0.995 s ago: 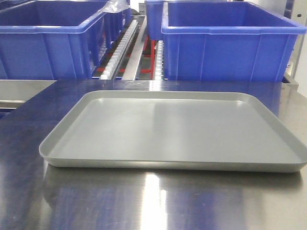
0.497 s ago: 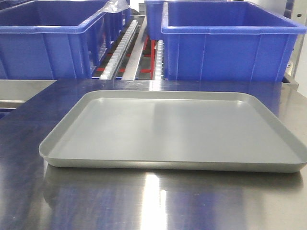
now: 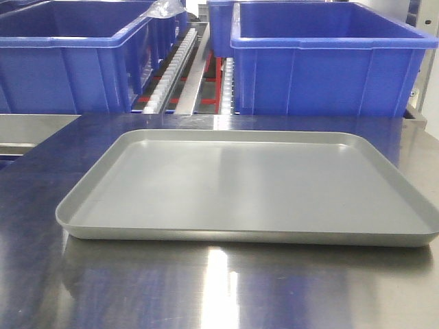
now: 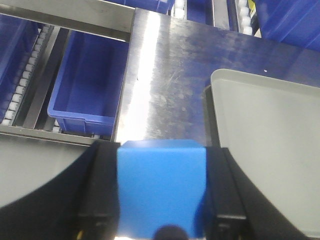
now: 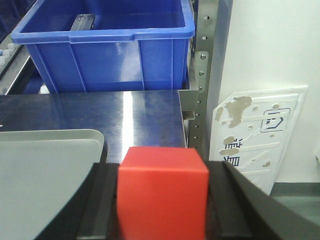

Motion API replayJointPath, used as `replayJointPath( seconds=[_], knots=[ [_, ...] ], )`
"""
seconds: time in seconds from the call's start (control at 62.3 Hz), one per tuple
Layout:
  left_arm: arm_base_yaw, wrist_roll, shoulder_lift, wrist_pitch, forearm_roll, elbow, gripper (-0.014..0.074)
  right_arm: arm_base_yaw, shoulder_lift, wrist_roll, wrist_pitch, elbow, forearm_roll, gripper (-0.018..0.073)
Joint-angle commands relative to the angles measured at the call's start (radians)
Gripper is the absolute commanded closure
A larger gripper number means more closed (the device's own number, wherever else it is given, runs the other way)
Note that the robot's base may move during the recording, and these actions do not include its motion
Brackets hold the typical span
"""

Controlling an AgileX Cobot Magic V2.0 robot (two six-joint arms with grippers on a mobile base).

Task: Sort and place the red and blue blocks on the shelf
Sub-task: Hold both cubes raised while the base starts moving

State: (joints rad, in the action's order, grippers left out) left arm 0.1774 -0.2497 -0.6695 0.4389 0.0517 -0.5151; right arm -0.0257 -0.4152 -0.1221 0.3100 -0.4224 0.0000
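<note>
the left gripper (image 4: 161,202) is closed to about a block's width, its two dark fingers (image 4: 97,200) pressed flat against opposite sides of the blue block (image 4: 160,172), which fills the lower middle of the left wrist view. the right gripper (image 5: 164,207) is set the same way, squeezing the red block (image 5: 162,182) at the lower middle of its own view. the front view shows neither arm nor block, only the grey tray (image 3: 240,185) lying bare on the steel table (image 3: 206,291), with two big blue bins (image 3: 322,68) and the shelf (image 3: 180,65) with its roller tracks across the top of the frame. in the left wrist view the tray edge is at the right and a smaller bin (image 4: 87,87) sits on a lower tier at the left. whether the blocks hang above the table or touch it cannot be told. the step in hand looks like carrying both blocks to the shelf, with placing not yet done. to do it well, hold the squeeze steady, lift enough to pass the tray rim and the bin walls, move each arm forward on its own side so they never cross, bring each block down flat with red and blue apart, and open the fingers only once the block rests on the surface. which spot belongs to which colour is not shown here.
</note>
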Motion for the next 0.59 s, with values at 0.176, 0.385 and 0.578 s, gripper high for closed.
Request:
replayJointPath(
  seconds=[0.176,0.385,0.578],
  knots=[
    [-0.004,-0.004,0.004,-0.081,0.002,-0.028,0.0472,-0.007,-0.004,0.004,-0.093,-0.028,-0.007,0.0502],
    [-0.004,-0.004,0.004,-0.081,0.002,-0.028,0.0472,-0.007,-0.004,0.004,-0.093,-0.028,-0.007,0.0502],
    [-0.004,-0.004,0.004,-0.081,0.002,-0.028,0.0472,-0.007,-0.004,0.004,-0.093,-0.028,-0.007,0.0502]
  ],
)
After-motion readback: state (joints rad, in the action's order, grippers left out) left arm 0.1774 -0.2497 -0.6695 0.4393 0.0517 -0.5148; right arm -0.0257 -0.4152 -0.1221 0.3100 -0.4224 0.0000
